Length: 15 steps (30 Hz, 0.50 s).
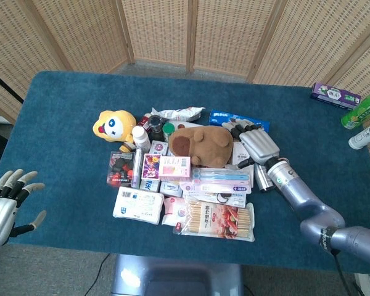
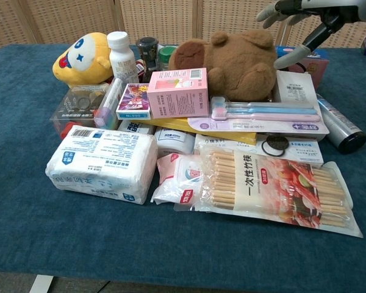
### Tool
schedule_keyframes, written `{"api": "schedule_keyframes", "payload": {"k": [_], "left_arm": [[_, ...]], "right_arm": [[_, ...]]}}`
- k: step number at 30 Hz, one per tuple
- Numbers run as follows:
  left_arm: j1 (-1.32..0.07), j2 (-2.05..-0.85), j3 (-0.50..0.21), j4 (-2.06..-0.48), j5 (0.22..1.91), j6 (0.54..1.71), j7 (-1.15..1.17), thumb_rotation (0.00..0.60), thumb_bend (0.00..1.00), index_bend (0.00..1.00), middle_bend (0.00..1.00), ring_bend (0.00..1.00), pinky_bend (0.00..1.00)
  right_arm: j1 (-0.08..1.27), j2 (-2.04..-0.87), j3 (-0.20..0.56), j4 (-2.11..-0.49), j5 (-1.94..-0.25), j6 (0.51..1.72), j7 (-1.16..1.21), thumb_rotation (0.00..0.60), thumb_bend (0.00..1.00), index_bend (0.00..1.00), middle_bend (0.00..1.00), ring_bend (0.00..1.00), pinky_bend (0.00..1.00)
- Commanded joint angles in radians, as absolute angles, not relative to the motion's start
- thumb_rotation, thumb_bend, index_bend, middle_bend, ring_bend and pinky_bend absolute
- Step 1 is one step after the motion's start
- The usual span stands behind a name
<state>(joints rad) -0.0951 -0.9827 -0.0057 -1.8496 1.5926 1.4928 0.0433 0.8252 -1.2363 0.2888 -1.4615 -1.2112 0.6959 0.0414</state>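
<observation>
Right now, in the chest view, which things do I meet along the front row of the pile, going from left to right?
White soft tissue pack with blue print → small pink and white sachet → clear plastic bag of wooden chopsticks with red label. The right hand hovers further back, above the right end.

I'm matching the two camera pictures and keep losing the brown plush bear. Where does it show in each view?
Head view: the brown plush bear lies in the middle of the pile, just left of the right hand.
Chest view: the bear sits at top centre, below and left of the right hand.
Shared landmark: the pink box in front of it.
</observation>
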Motion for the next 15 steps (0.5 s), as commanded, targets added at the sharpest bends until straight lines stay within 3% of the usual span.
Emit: {"api": "schedule_keyframes", "payload": {"k": [1, 9, 11, 13, 15], "left_arm": [[-0.092, -0.983, -0.006, -1.844, 1.59, 1.497, 0.036, 0.519, 0.36, 0.28, 0.17, 0.09, 0.0], [-0.077, -0.98, -0.007, -1.818, 1.577, 1.515, 0.006, 0.519, 0.36, 0.28, 0.17, 0.09, 0.0], [-0.074, -0.979, -0.007, -1.812, 1.576, 1.521, -0.001, 0.519, 0.36, 0.28, 0.17, 0.09, 0.0], [-0.069, -0.98, -0.006, -1.806, 1.575, 1.527, -0.008, 0.518, 0.36, 0.28, 0.17, 0.09, 0.0], [-0.064, -0.983, -0.005, -1.797, 1.572, 1.531, -0.017, 0.516, 0.36, 0.28, 0.17, 0.09, 0.0]], "right_arm": [[0.861, -1.257, 0.289, -1.441, -1.171, 0.657, 0.008, 0.428, 0.01, 0.0, 0.0, 0.0, 0.0], [0.969, -1.305, 0.269, -1.364, -1.04, 0.55, -0.092, 0.435, 0.0, 0.0, 0.01, 0.02, 0.02], [0.989, -1.335, 0.269, -1.327, -1.017, 0.572, -0.12, 0.48, 0.0, 0.05, 0.22, 0.3, 0.21], [1.001, -1.373, 0.272, -1.294, -0.978, 0.601, -0.144, 0.574, 0.0, 0.36, 0.7, 0.8, 0.53], [1.005, -1.393, 0.278, -1.283, -0.946, 0.626, -0.151, 0.6, 0.0, 0.63, 0.96, 0.99, 0.71]]}}
